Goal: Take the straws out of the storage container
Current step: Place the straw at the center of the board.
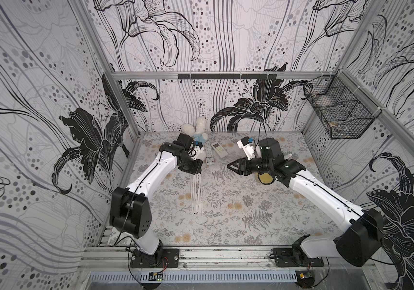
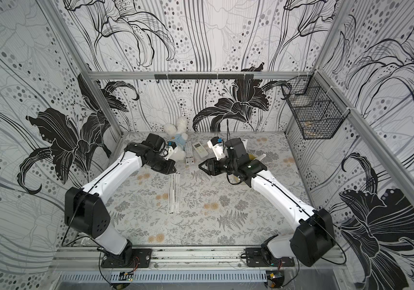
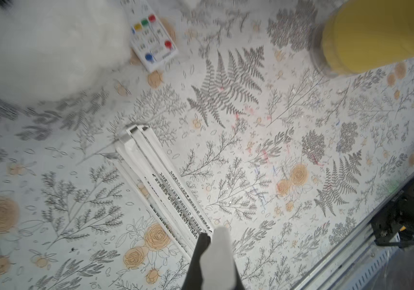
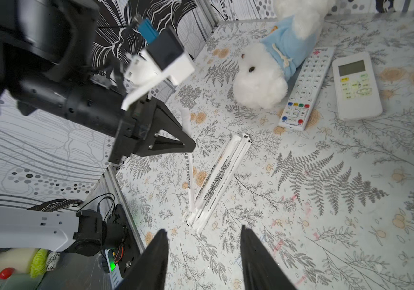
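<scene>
Several white paper-wrapped straws [image 1: 197, 195] [image 2: 173, 193] lie side by side on the flowered table, left of centre. My left gripper [image 1: 197, 172] [image 3: 211, 232] is shut on the far end of one straw [image 4: 189, 178]; that straw slants down to rest beside the bundle [image 4: 219, 175] [image 3: 160, 180]. The yellow storage container [image 1: 266, 178] [image 3: 376, 35] sits under my right arm, mostly hidden, and its inside does not show. My right gripper [image 1: 228, 167] [image 4: 203, 229] is open and empty, pointing left towards the straws from above the table's middle.
A white plush toy in blue [image 1: 198, 130] [image 4: 263, 75] lies at the back, behind the left gripper. Two white remotes [image 4: 306, 88] [image 4: 356, 85] lie beside it. A black wire basket [image 1: 338, 113] hangs on the right wall. A metal rail [image 1: 226, 253] borders the front.
</scene>
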Robot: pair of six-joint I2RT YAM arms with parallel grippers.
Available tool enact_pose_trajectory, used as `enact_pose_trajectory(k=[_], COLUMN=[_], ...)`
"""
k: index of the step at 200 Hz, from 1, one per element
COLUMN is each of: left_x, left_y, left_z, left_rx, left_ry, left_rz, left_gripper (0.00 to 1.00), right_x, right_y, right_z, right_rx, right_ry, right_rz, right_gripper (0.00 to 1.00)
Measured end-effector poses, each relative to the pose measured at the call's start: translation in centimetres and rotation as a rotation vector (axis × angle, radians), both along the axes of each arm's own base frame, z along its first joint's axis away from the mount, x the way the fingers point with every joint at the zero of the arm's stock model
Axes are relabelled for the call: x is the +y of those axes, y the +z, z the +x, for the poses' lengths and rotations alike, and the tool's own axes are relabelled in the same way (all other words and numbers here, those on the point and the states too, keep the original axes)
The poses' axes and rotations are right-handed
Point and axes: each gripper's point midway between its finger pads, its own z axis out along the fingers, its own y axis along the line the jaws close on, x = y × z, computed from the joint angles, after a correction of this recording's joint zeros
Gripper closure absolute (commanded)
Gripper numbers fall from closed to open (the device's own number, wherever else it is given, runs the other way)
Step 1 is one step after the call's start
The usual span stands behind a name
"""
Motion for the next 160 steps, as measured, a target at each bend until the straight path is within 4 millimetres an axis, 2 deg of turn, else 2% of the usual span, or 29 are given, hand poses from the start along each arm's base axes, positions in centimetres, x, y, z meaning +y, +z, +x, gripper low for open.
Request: enact_pose_trajectory(k=[18, 40, 80, 107, 121, 144, 160], left_x=[-0.1, -0.5, -0.8, -0.2, -0.2, 0.0, 0.3], left_y=[-2.7, -4.2, -4.4, -4.4, -4.4, -4.4, -4.5], left_z=[-0.6, -0.6, 0.3, 0.6, 0.6, 0.7, 0.9], left_rx=[0.12, 0.191, 0.207, 0.207, 0.207, 0.204, 0.197], left_ry=[-0.017, -0.03, -0.027, -0.011, -0.011, -0.006, 0.0], left_rz=[0.001, -0.01, -0.042, -0.045, -0.045, -0.039, -0.031], left_gripper=[1.0, 1.0, 0.96, 0.88, 0.79, 0.72, 0.72], right_x=[0.1, 0.2, 0.4, 0.5, 0.5, 0.5, 0.5], right_y=[-0.8, -1.4, -2.7, -3.5, -3.7, -3.8, -3.8], right_z=[0.2, 0.4, 0.7, 1.0, 1.0, 1.1, 1.1], right_rx=[0.02, 0.033, 0.056, 0.074, 0.078, 0.077, 0.075], right_ry=[-0.002, -0.002, -0.003, -0.003, -0.003, -0.005, -0.006], right_rz=[-0.01, -0.018, -0.038, -0.049, -0.052, -0.053, -0.055], right_gripper=[0.49, 0.5, 0.49, 0.49, 0.5, 0.5, 0.5])
